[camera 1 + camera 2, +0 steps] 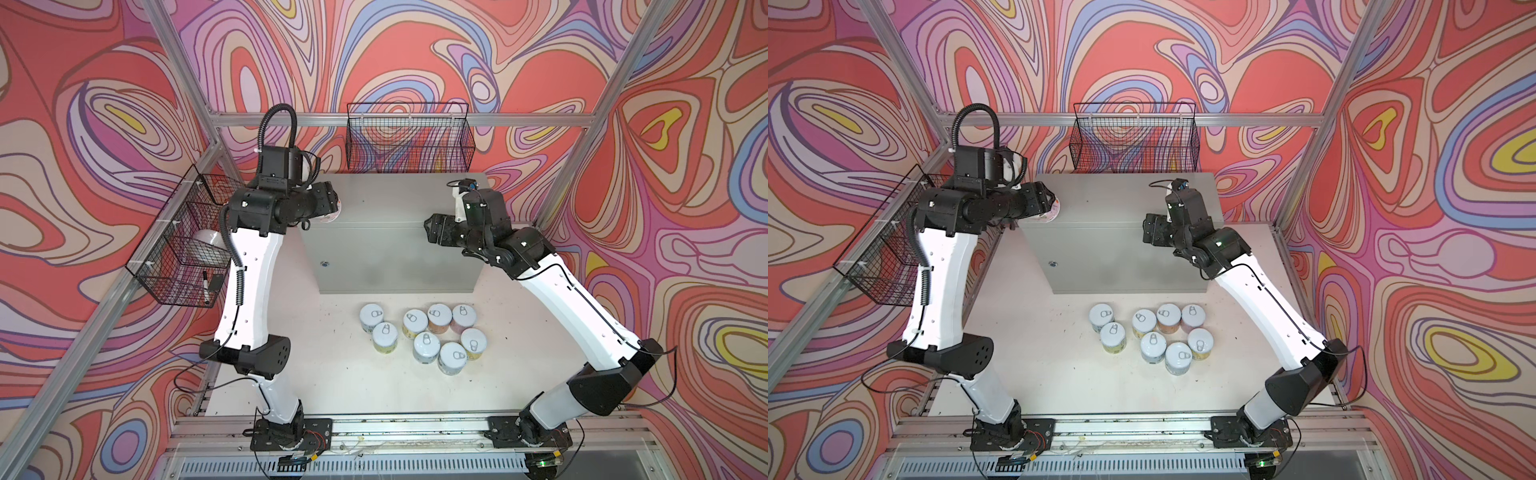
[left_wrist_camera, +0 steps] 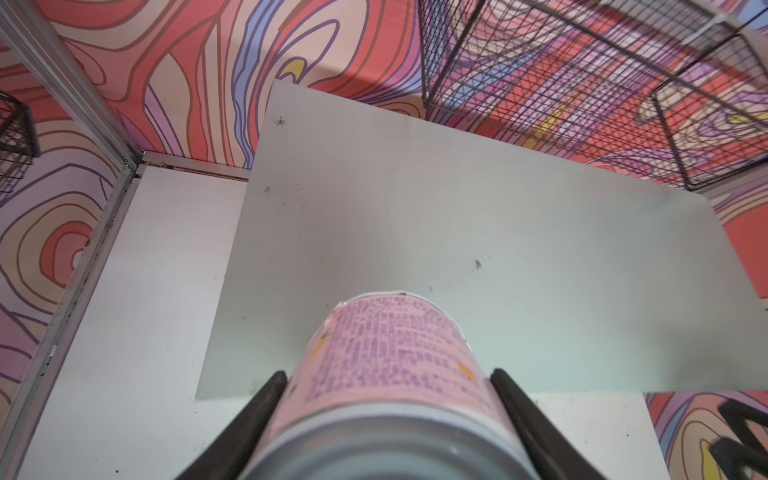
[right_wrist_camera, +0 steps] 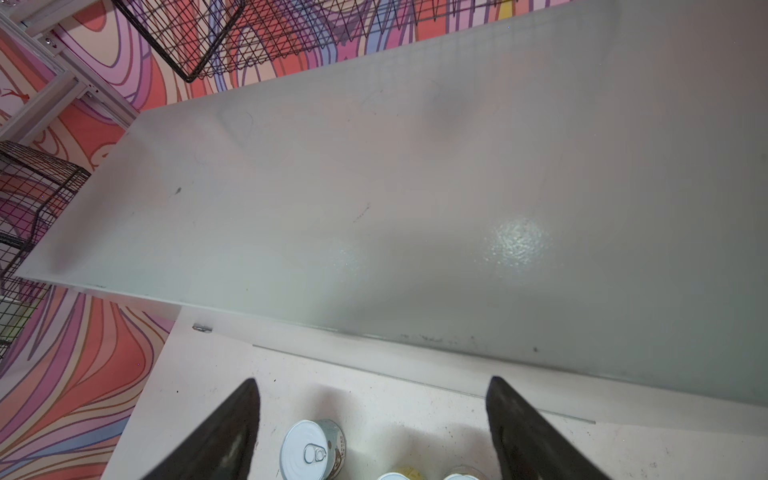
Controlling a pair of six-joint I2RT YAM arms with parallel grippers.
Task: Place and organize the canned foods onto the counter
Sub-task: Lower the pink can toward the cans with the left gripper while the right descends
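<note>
Ok so this is the carry-over step for can number one. The left claw point(image 2: 388, 379) is clamped on a short round metal can with a pink label point(image 2: 395, 349), squeezing it from both sides. It hangs over the front-left corner of the big light-grey metal box worktop point(image 2: 457, 216). The can doesn't touch the top, it just hovers. It's tipped over, not upright, with one flat end aimed at the wrist camera.

The right claw point(image 3: 372, 384) is spread wide with nothing in it, hanging by the box's front edge, right of middle. The other eight short cans with silvery pull-tab lids point(image 1: 427, 343) sit bunched upright on the lower white worktop point(image 1: 332, 374) in front of the box. None are up top yet, so I'd say we've barely started.

Next move imo: roll the wrist so the can stands on its base, lower it near a back corner to leave room for neat rows, then let go. Dropped on its side it'd probably roll.

The can itself has a pink wrap covered in tiny purple print, a few little orange marks and a pale silvery rim. The text's too blurry to read.
</note>
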